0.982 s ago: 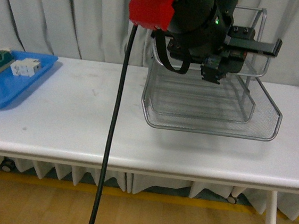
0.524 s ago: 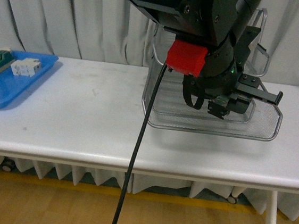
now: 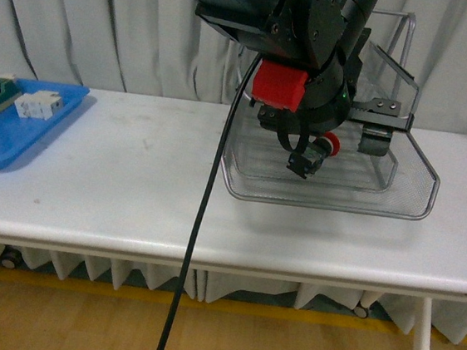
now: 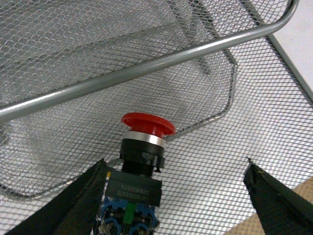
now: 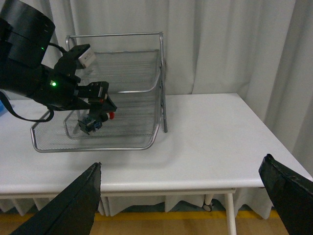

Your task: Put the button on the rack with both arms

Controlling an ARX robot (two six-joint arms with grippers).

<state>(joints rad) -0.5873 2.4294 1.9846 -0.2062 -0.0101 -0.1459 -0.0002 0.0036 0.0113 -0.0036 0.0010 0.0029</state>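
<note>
Now we see the button [image 4: 142, 161], a round red cap on a black-and-blue body, down on the bottom level of the silver rack [image 4: 146, 63], between the fingers of our wide-open left gripper [image 4: 175, 162], while our right gripper [image 5: 181, 164] is wide open and empty.

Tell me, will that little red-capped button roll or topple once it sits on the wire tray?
Probably it won't roll far: the button has a blocky, squarish body under its round cap. It may tip, since the cap end looks wider than the collar below it. The mesh of the rack should likely catch its edges rather than let it slide.
</note>
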